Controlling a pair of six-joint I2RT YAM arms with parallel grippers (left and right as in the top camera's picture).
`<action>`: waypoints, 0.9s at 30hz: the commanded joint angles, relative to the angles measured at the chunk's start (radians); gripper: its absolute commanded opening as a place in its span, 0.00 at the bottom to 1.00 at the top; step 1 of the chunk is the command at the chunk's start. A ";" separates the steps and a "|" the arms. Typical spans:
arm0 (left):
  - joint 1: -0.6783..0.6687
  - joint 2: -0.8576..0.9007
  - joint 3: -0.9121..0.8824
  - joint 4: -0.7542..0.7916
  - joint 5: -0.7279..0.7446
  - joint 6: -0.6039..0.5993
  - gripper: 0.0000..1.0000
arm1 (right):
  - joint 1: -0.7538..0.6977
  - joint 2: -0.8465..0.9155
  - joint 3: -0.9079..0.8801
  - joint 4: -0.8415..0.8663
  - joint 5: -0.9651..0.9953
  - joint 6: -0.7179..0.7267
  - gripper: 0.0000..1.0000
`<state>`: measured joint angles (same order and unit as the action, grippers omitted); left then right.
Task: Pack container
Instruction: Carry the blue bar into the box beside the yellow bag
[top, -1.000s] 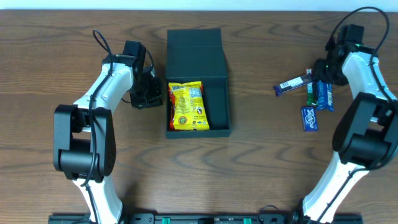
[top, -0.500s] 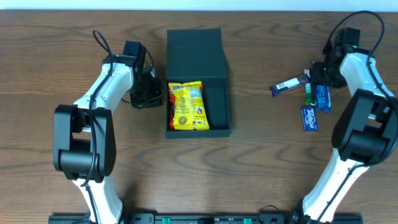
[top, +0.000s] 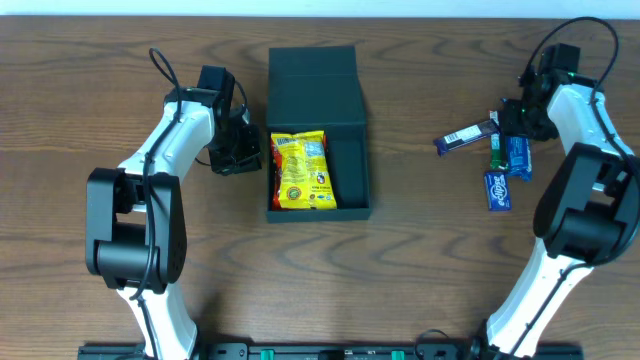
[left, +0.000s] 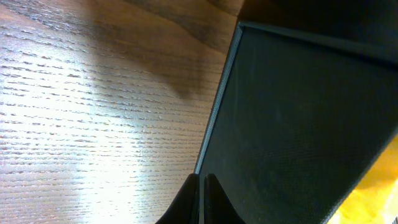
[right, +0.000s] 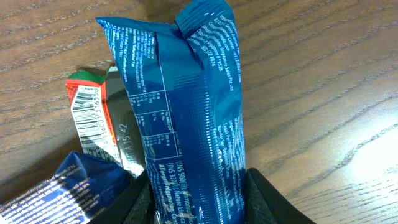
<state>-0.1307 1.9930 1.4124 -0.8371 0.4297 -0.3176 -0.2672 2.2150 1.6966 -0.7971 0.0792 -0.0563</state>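
With the left gripper (left: 200, 198) pressed together beside the container (top: 313, 85), the right gripper (right: 198, 202) pinched the blue packet (right: 193, 112), which wanted a firm, centred squeeze before lifting clear of neighbouring packets (right: 99, 130).

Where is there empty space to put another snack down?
Inside the container, the strip right of the yellow chip bag is bare. So is the table between container and snack packets. Around those packets it is crowded.
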 joint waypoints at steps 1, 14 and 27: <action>0.006 -0.019 0.018 -0.004 -0.014 -0.001 0.06 | -0.009 0.024 0.047 -0.047 0.002 -0.004 0.33; 0.007 -0.019 0.018 -0.001 -0.015 0.003 0.06 | 0.056 0.001 0.526 -0.385 -0.035 0.024 0.22; 0.072 -0.021 0.038 -0.007 -0.014 0.047 0.06 | 0.449 0.001 0.601 -0.544 -0.147 0.201 0.17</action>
<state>-0.0765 1.9930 1.4250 -0.8375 0.4259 -0.3061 0.1032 2.2303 2.2772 -1.3354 -0.0223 0.0723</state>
